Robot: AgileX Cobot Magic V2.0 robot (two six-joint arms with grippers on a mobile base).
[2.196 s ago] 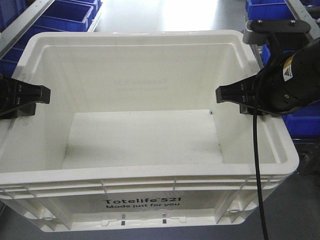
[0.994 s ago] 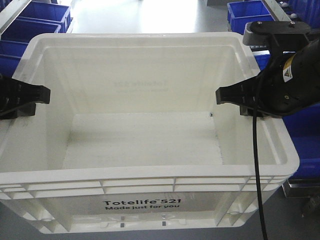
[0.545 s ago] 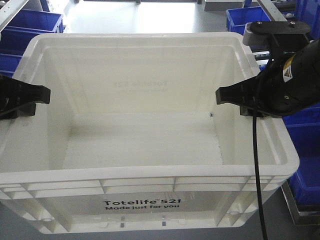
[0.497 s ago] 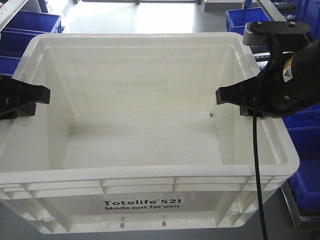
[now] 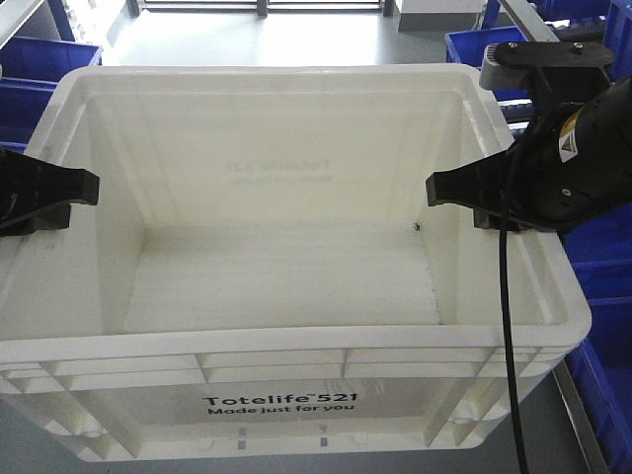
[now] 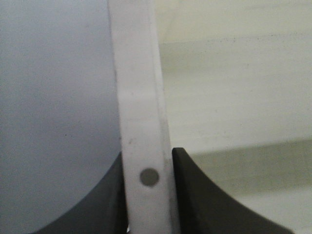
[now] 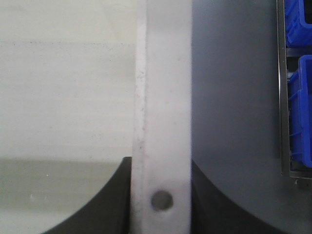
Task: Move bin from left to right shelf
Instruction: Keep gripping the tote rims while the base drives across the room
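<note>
The bin [image 5: 281,400] is a large white tote with black "Totelife 521" print on its near wall, and it fills the front view. It is empty inside. My left gripper [image 5: 69,190] is shut on the bin's left rim, one black finger reaching inside the wall. My right gripper [image 5: 474,197] is shut on the right rim the same way. In the left wrist view the white rim [image 6: 139,97] runs between the left gripper [image 6: 146,195] fingers. The right wrist view shows the rim [image 7: 165,97] pinched in the right gripper [image 7: 161,200].
Blue plastic bins stand behind on the left [image 5: 39,69] and on the right [image 5: 602,257], with grey floor [image 5: 257,39] between them. Outside the right wall, a metal shelf frame [image 7: 282,97] holds more blue bins [image 7: 300,122].
The bin and both grippers keep the same place in the view. The blue bins behind have shifted in the view because I moved: the left ones toward the left edge, and more have appeared at the lower right.
</note>
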